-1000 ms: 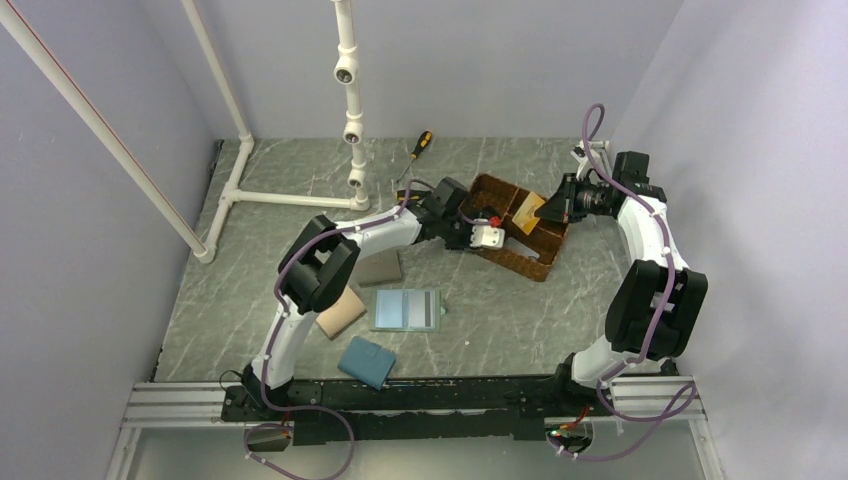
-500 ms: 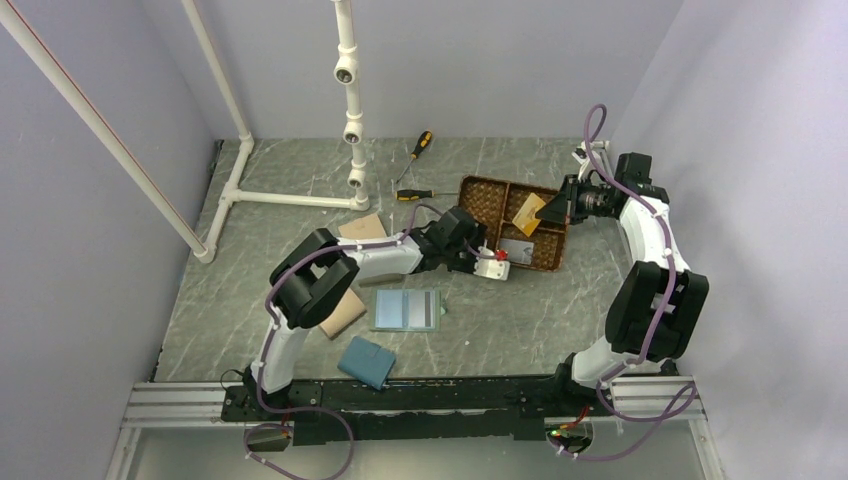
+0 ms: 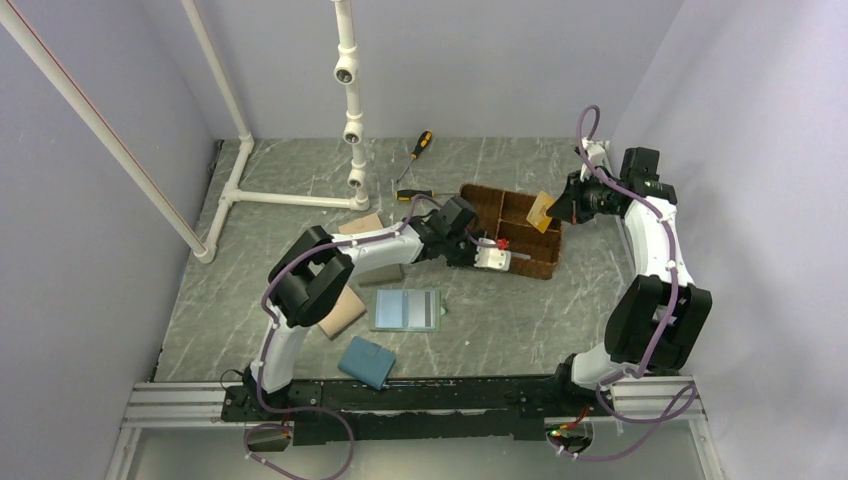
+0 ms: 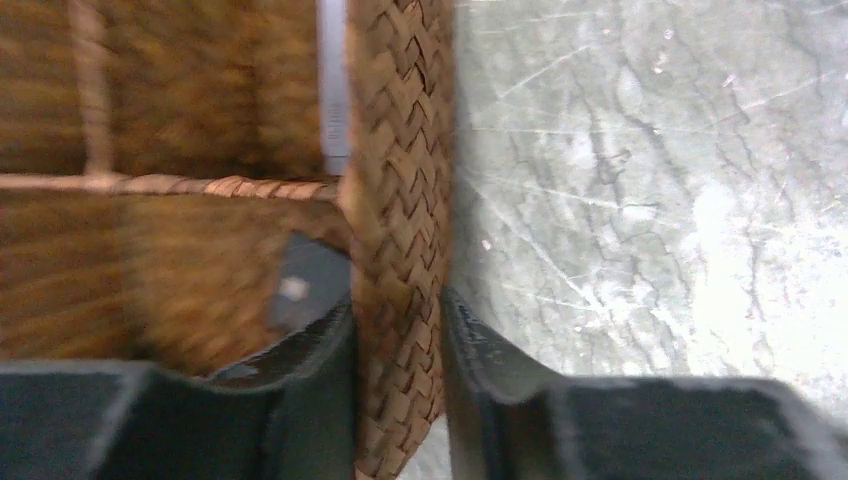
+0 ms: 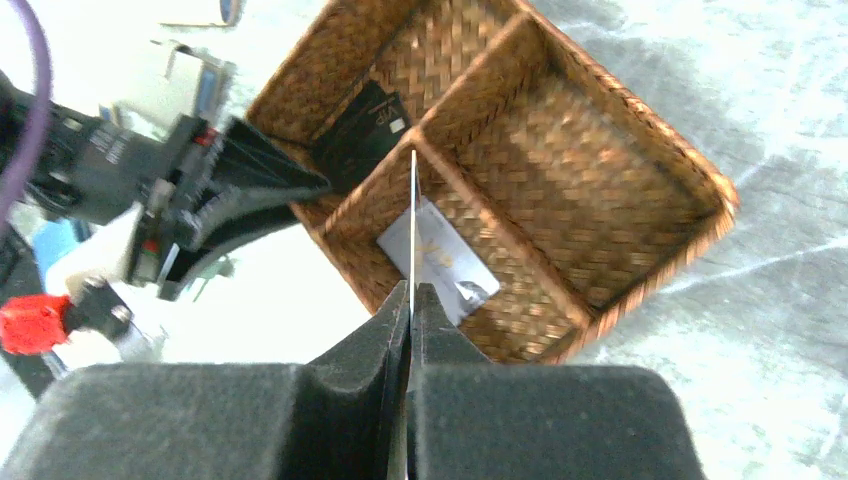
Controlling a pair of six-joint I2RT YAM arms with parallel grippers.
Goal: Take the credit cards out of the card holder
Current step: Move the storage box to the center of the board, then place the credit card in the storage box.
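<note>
The card holder (image 3: 405, 309) lies open on the table with its pale blue-green pockets facing up, near neither gripper. My left gripper (image 3: 497, 258) (image 4: 397, 320) is shut on the near wall of the woven basket (image 3: 532, 268) (image 4: 400, 150), one finger inside and one outside. A black card (image 5: 362, 128) (image 4: 305, 290) and a pale card (image 5: 440, 260) lie in separate basket compartments. My right gripper (image 3: 556, 208) (image 5: 411, 295) is shut on the orange-tan card (image 3: 541, 211), which hangs above the basket and shows edge-on (image 5: 413, 220) in the right wrist view.
A dark blue wallet (image 3: 366, 361) lies near the front rail and a tan wallet (image 3: 342, 312) sits left of the card holder. A grey-brown wallet (image 3: 380, 272) is under my left arm. Two screwdrivers (image 3: 423, 145) (image 3: 413, 194) and a white pipe frame (image 3: 350, 100) stand behind.
The basket, turned and tipped a second ago, now sits flat and squarer. My left gripper moved to its near wall and closed there. The right gripper rose slightly with the orange-tan card.
</note>
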